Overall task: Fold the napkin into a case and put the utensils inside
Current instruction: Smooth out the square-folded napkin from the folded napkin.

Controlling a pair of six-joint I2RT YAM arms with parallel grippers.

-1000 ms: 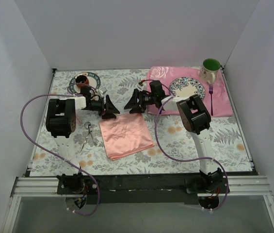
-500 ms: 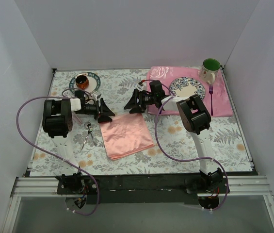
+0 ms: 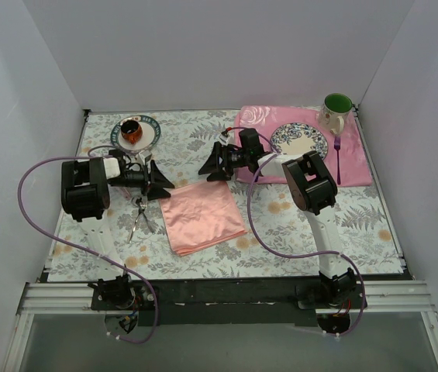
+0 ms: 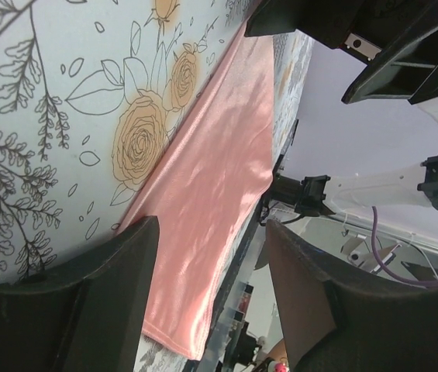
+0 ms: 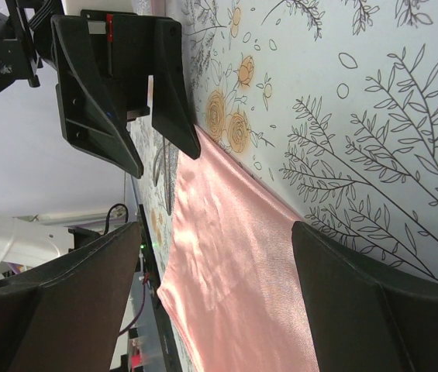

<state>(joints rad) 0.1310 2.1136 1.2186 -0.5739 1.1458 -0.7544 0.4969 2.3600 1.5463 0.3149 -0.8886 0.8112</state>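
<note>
The plain salmon-pink napkin (image 3: 201, 216) lies flat and folded on the floral tablecloth; it also shows in the left wrist view (image 4: 211, 201) and the right wrist view (image 5: 234, 271). No case has been formed. The silver utensils (image 3: 140, 217) lie just left of the napkin. My left gripper (image 3: 160, 181) is open and empty, near the napkin's far left corner. My right gripper (image 3: 209, 166) is open and empty, just beyond the napkin's far edge. The left gripper's fingers (image 5: 118, 93) show in the right wrist view.
A pink rose-patterned placemat (image 3: 354, 159) at the back right bears a patterned plate (image 3: 299, 139) and a purple fork (image 3: 337, 159). A green-lined mug (image 3: 336, 109) stands at its far corner. A saucer with a small cup (image 3: 134, 132) stands at the back left.
My left gripper has moved left and slightly toward the front, from the napkin's far edge toward its far left corner. The right arm and the napkin have not moved.
</note>
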